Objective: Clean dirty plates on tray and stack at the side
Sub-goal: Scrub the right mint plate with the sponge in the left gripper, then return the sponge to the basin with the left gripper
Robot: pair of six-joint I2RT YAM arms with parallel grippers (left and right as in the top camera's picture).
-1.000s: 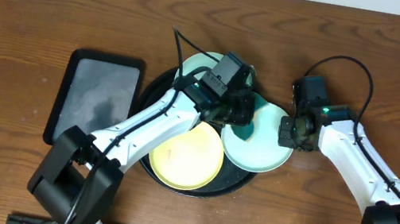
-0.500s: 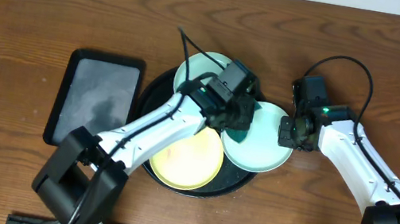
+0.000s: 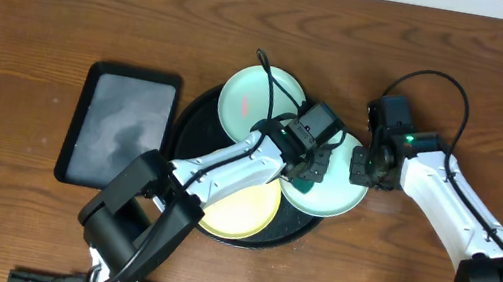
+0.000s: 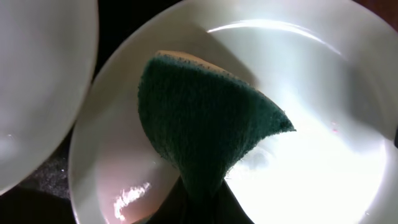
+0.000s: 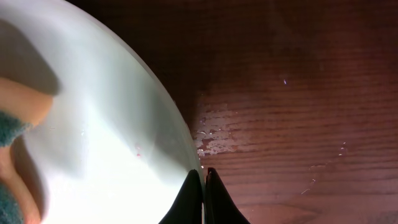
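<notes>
The round black tray (image 3: pixel 194 132) carries three plates. A far mint plate (image 3: pixel 256 96) shows a small reddish smear. A yellow plate (image 3: pixel 242 211) lies at the near side. The right mint plate (image 3: pixel 336 197) overhangs the tray's right rim. My left gripper (image 3: pixel 313 166) is shut on a dark green sponge (image 4: pixel 205 118), which presses on the right mint plate (image 4: pixel 323 155). My right gripper (image 5: pixel 203 186) is shut on this plate's right rim (image 5: pixel 180 134), and in the overhead view it (image 3: pixel 366 167) sits at the plate's edge.
A smaller black rectangular tray (image 3: pixel 120 125) lies left of the round one. Wet spots (image 5: pixel 214 134) mark the brown wooden table (image 5: pixel 298 93) just right of the held plate. Only the left arm crosses over the tray area.
My left gripper has carried the sponge toward the near side, along the right mint plate's left part, uncovering the far mint plate. The right arm has not moved.
</notes>
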